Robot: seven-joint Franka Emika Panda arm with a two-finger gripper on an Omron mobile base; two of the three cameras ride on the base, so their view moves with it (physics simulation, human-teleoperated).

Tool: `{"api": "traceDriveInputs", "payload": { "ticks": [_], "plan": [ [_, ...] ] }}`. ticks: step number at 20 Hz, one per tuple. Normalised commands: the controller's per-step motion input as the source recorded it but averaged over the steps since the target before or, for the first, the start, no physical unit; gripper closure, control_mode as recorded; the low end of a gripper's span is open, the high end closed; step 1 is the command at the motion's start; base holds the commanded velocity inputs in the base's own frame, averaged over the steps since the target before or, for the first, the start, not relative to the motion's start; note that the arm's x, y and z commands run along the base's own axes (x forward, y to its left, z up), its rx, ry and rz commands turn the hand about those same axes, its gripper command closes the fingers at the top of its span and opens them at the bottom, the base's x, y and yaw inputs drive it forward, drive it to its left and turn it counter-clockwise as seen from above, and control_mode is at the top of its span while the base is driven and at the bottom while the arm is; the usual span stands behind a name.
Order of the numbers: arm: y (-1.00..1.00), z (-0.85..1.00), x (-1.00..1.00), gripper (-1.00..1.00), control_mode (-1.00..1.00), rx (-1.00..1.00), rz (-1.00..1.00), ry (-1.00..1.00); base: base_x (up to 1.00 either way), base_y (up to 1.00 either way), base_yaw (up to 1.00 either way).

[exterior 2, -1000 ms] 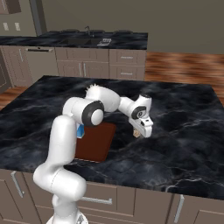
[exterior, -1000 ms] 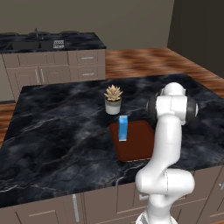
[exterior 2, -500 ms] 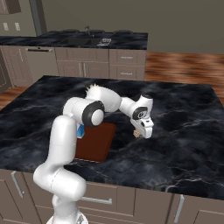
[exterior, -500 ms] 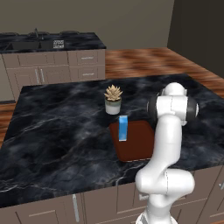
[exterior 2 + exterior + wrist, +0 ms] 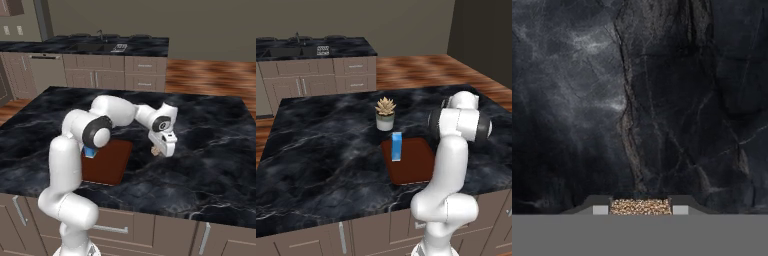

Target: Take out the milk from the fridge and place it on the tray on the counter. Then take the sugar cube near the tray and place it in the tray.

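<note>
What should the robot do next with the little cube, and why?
Probably lift it a little, then carry it over to the tray. In the hand view the gripper is shut on the sugar cube, low over the counter beside the tray. The milk already stands on the tray, so only the cube is left.

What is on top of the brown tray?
The blue milk carton stands upright on the tray, near its left edge in the left base view. The rest I can see looks bare, but the robot's arm covers part of the tray, so that bit is hidden.
</note>
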Motion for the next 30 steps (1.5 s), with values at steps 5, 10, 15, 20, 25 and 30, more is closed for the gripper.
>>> {"api": "traceDriveInputs", "payload": {
  "ticks": [5, 10, 15, 20, 25, 30],
  "plan": [
    [0.84, 0.18, -0.57, 1.0, -1.0, 0.0, 0.09, -0.03, 0.0, 0.0, 0.0],
    [0.82, 0.17, -0.25, 1.0, -1.0, -0.06, 0.12, -0.16, 0.0, 0.0, 0.0],
    [0.5, 0.13, -0.34, 1.0, -1.0, -0.12, 0.19, -0.06, 0.0, 0.0, 0.0],
    [0.6, 0.0, -0.4, 1.0, -1.0, -0.03, 0.15, 0.0, 0.0, 0.0, 0.0],
    [0.39, -0.09, -0.04, 1.0, -1.0, 0.0, 0.16, 0.0, 0.0, 0.0, 0.0],
    [0.22, -0.23, 0.0, 1.0, -1.0, 0.01, 0.16, 0.0, 0.0, 0.0, 0.0]
  ]
}}
